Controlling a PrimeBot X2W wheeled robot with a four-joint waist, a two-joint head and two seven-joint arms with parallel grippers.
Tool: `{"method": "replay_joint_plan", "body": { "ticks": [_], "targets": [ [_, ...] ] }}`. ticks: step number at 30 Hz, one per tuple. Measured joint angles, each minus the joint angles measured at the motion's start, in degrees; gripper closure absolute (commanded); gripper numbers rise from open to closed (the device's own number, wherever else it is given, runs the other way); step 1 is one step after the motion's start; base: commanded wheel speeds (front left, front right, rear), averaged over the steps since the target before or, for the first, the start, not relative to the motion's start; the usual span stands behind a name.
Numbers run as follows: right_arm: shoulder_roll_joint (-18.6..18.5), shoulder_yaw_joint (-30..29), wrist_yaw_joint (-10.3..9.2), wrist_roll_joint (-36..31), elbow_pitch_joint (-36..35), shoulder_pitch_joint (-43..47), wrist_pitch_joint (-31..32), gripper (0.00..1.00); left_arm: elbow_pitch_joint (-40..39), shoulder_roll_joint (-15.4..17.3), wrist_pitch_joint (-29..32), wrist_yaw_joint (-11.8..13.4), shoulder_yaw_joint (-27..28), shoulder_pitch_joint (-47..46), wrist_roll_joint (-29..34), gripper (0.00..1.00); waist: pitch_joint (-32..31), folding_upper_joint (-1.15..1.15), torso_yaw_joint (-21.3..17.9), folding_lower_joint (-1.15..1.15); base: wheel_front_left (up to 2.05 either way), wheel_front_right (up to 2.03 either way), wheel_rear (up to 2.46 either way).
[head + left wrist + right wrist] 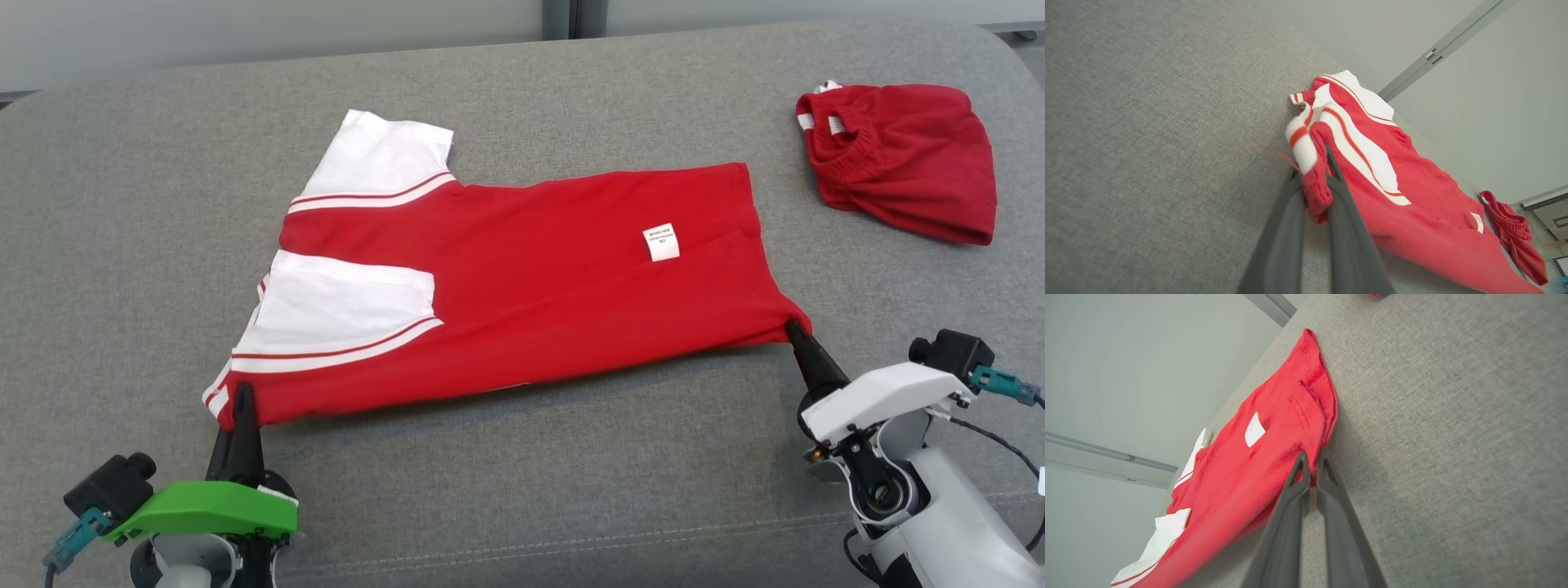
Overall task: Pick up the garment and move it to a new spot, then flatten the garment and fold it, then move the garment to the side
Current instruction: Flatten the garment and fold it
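Observation:
The garment [522, 278] is a red T-shirt with white sleeves and a small white label, folded lengthwise and lying across the grey cushion. My left gripper [242, 402] is shut on its near left corner by the collar and sleeve trim; the left wrist view shows red and white cloth bunched between the fingers [1314, 179]. My right gripper [793, 328] is shut on the near right hem corner, and the right wrist view has a fold of red cloth [1274, 428] pinched at the fingertips [1311, 467]. The near edge hangs slightly lifted between the two grips.
A second red garment [902, 167], crumpled with an elastic waistband, lies at the back right of the cushion. Bare grey upholstery [122, 245] stretches to the left and in front of the shirt. A pale wall stands behind the cushion's far edge.

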Motion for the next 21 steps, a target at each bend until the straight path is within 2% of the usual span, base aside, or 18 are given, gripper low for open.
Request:
{"method": "replay_joint_plan", "body": {
  "ticks": [11, 21],
  "targets": [
    [-1.26, 0.86, 0.26, 0.62, -5.54, 6.33, 0.58, 1.0, -3.6, 0.05, 0.0, 0.01, 0.01, 5.27, 0.63, 1.0, -1.36, 0.0, -0.09, 0.0, 0.0, 0.0, 0.0],
    [-2.83, 1.46, 0.4, 0.59, -8.76, 11.43, 2.11, 1.0, -3.32, 0.16, 0.0, 1.26, -1.19, 8.94, 1.49, 1.0, -2.47, 0.0, -1.55, 0.0, 0.0, 0.0, 0.0]
  ]
}}
